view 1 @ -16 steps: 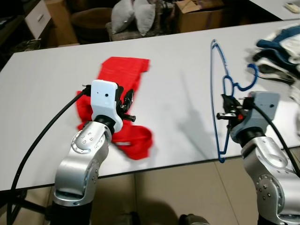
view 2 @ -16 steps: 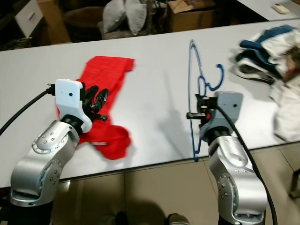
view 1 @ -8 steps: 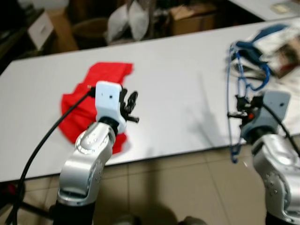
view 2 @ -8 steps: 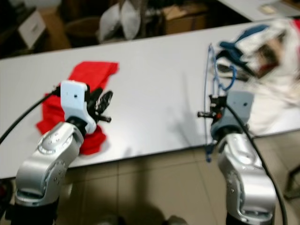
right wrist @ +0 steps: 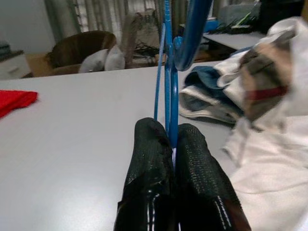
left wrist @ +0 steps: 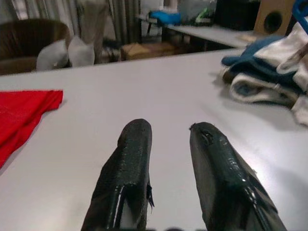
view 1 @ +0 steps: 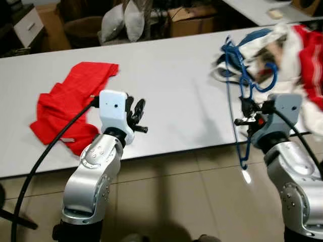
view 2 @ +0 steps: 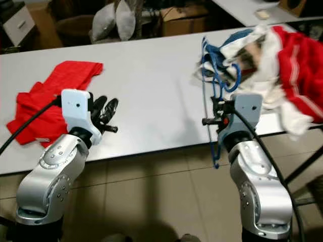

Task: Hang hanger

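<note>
A blue wire hanger stands upright in my right gripper, which is shut on its neck just below the hook. The hanger's lower end hangs past the front edge of the white table. My left gripper is open and holds nothing, hovering over the table near its front edge, right of a red garment that lies flat. In the left wrist view both black fingers are spread apart above the bare tabletop.
A heap of blue, white and red clothes lies on the table's right end, behind the hanger. Beyond the table are grey cushions, a cardboard box and another table. Tiled floor lies below.
The camera has swung right and pulled back, so the red garment sits further left and the clothes heap is in fuller view. The right gripper still holds the hanger upright; the left stays open.
</note>
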{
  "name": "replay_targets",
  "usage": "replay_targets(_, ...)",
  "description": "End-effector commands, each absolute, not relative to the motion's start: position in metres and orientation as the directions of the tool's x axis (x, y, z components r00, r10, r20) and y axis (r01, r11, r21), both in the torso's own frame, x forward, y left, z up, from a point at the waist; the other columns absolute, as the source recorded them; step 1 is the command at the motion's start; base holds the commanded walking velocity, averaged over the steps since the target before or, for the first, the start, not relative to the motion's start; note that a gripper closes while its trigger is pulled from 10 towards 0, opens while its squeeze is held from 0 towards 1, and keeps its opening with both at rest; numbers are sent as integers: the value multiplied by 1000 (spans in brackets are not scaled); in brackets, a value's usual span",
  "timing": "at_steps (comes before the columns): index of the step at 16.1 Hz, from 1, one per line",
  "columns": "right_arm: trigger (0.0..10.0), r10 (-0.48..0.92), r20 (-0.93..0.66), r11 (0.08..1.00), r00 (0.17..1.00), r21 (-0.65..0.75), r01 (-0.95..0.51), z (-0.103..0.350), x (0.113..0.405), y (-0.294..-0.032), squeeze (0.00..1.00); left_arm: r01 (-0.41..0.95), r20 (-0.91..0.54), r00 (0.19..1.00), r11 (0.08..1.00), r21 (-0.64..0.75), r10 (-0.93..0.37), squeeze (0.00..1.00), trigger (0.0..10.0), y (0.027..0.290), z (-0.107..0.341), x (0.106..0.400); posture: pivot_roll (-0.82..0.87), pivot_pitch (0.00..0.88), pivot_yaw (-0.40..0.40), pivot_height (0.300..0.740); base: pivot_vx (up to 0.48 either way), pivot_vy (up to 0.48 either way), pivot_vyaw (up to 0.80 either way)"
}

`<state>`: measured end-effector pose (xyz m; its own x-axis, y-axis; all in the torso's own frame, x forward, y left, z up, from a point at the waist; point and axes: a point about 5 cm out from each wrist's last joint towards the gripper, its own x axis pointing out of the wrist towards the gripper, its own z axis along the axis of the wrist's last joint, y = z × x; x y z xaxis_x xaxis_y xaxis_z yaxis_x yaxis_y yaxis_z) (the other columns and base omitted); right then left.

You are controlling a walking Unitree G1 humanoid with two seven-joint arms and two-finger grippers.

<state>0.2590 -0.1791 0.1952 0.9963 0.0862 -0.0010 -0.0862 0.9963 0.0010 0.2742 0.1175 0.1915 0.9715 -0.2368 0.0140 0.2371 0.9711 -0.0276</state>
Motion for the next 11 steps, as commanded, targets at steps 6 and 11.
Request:
replay_targets(6,10000,58,38,998,998,36,-59,198,259,-180,0,206,13,978,978,-16,-206,0,10000,124,189,275,-174,56,77,740,0,-323,0)
replay_targets(11,10000,126,27,992,992,3,-126,194,255,-169,0,210,14,978,978,-17,-209,0,10000,123,190,278,-176,51,82,740,0,-320,0)
